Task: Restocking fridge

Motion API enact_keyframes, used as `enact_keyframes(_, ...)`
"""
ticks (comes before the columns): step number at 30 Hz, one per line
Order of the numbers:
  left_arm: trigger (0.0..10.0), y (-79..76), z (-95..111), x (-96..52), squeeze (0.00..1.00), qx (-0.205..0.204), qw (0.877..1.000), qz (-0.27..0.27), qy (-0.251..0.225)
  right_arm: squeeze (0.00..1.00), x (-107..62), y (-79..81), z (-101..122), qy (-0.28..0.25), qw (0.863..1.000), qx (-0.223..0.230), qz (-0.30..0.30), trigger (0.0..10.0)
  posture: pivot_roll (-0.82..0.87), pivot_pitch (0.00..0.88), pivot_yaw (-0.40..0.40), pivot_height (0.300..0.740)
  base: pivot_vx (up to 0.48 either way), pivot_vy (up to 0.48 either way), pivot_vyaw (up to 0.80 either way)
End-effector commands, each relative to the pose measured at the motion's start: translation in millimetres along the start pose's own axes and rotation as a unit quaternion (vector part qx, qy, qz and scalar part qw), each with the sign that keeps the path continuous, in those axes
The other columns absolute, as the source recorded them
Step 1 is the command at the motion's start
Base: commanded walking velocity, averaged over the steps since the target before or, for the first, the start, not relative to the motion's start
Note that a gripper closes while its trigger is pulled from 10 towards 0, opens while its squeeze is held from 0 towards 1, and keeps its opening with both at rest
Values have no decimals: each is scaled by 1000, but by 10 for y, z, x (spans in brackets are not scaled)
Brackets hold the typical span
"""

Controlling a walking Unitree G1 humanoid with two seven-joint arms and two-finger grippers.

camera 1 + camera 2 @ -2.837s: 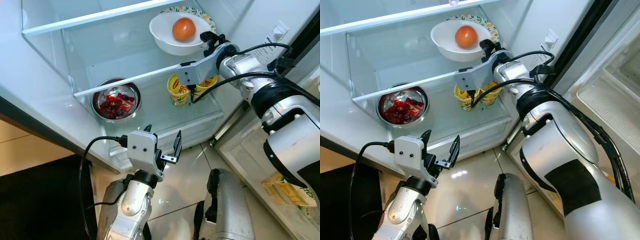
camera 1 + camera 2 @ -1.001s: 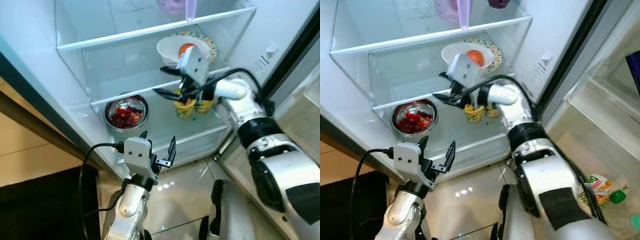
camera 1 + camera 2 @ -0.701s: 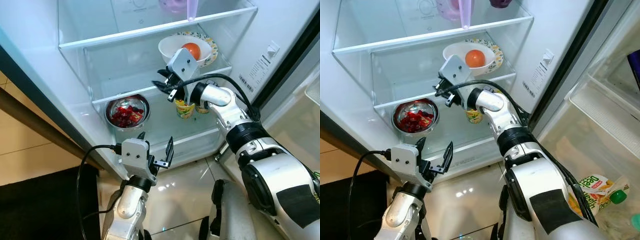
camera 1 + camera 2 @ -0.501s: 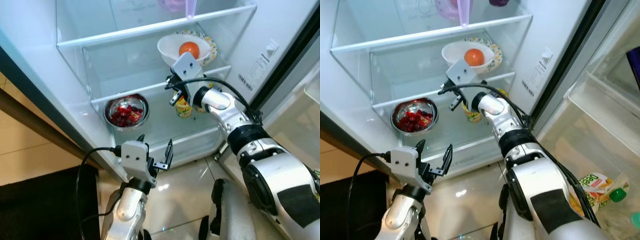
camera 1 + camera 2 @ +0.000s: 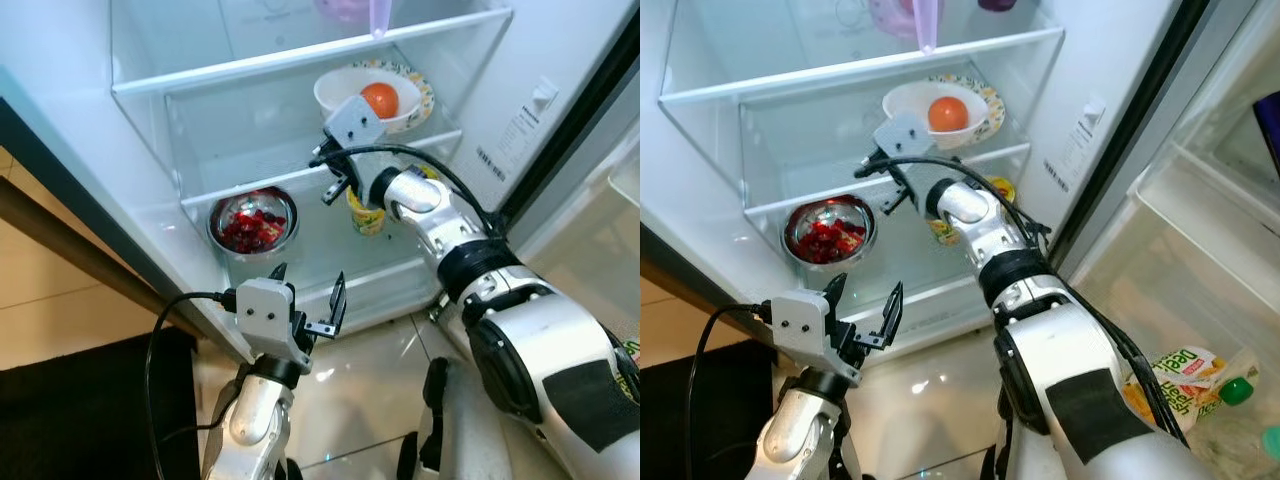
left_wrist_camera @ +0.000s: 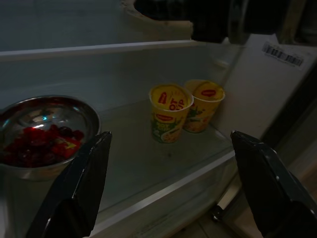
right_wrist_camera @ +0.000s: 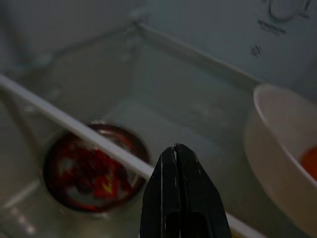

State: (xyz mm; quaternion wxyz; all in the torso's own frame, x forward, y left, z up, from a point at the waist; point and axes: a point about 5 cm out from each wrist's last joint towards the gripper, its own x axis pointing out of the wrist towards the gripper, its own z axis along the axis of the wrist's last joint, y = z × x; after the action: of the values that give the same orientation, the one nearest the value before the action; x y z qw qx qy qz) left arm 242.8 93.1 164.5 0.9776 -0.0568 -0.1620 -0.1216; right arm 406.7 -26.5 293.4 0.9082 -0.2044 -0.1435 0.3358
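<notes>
The right gripper (image 5: 322, 172) sits in the middle of the head view, inside the open fridge (image 5: 150, 130), at the front edge of the glass shelf (image 5: 250, 185); its jaws are pressed together and hold nothing. Just beside it to the right, two yellow cups (image 5: 366, 213) stand on the fridge floor. Above them, on the shelf, a white bowl (image 5: 345, 92) holds an orange fruit (image 5: 379, 99). Left of the cups sits a metal bowl of red pieces (image 5: 251, 221). The left gripper (image 5: 305, 295) hovers at lower centre, outside the fridge, its jaws spread wide and empty.
</notes>
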Motion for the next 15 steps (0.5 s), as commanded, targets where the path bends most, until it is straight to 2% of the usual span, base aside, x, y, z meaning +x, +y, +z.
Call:
enact_keyframes(1, 10000, -10, -17, -55, 0, 0, 1000, 6, 12, 0, 34, 32, 33, 1, 1000, 8, -2, 10000, 147, 390, 10, 480, 0, 0, 0)
enact_keyframes(7, 10000, 2, 23, -105, 0, 4, 1000, 11, 15, 0, 78, 19, 89, 15, 999, -10, -39, 10000, 175, 402, 8, 480, 0, 0, 0)
enact_keyframes(8, 10000, 7, 44, -119, 0, 6, 1000, 13, 15, 0, 80, -1, 75, 32, 997, -32, -58, 10000, 196, 410, 8, 480, 0, 0, 0)
enact_keyframes(10, 10000, 8, 53, -123, 0, 7, 1000, 14, 16, 0, 79, -8, 68, 37, 997, -38, -63, 10000, 196, 410, 8, 480, 0, 0, 0)
enact_keyframes(11, 10000, 10, 67, -131, 0, 8, 1000, 16, 16, 0, 61, -52, 29, 59, 992, -73, -86, 10000, 205, 413, 7, 480, 0, 0, 0)
enact_keyframes(15, 10000, 5, 82, -143, 0, 9, 1000, 17, 17, 0, 8, -147, -46, 86, 985, -91, -115, 10000, 220, 416, 6, 480, 0, 0, 0)
